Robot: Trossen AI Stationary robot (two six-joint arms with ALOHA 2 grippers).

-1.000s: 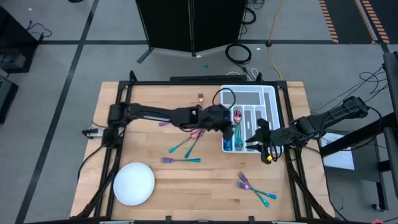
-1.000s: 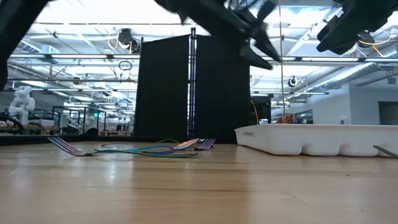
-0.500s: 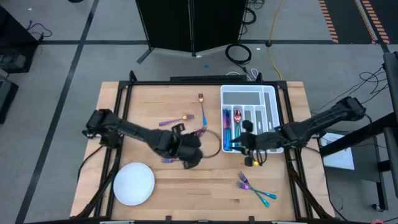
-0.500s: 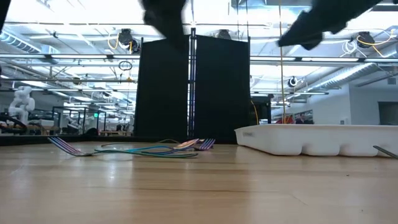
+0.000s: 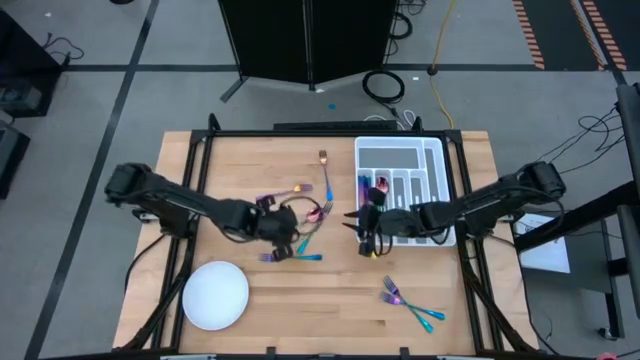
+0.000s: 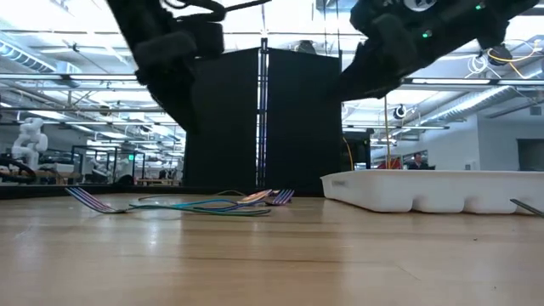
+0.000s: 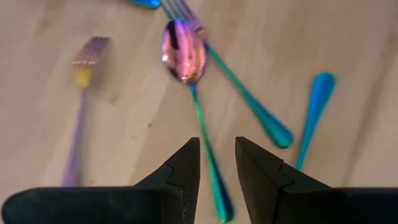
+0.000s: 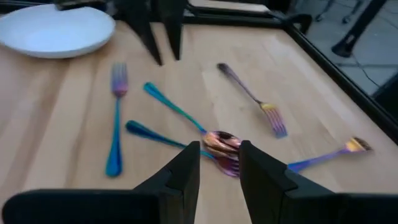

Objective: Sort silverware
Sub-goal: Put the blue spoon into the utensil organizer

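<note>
Silverware [image 5: 300, 240]: slim iridescent forks and spoons, mostly in a loose cluster at mid-tabletop, some near the front edge and some already in the white divided tray [image 5: 432, 160] toward the back right corner. Probably light, stiff and slick, lying flat; best pinched across the narrow handle. Left tool [image 7: 216, 163] hangs over a pink-bowled spoon [image 7: 185, 51], fingers slightly parted, empty; right tool [image 8: 219, 163] likewise, opposite.

White plate [image 5: 215, 295] and divided tray [image 5: 432, 160] on table [image 5: 250, 160]

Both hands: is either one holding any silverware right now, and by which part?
Neither. The left hand hangs empty over a spoon on the table; the right hand is empty too, fingers slightly apart.
</note>
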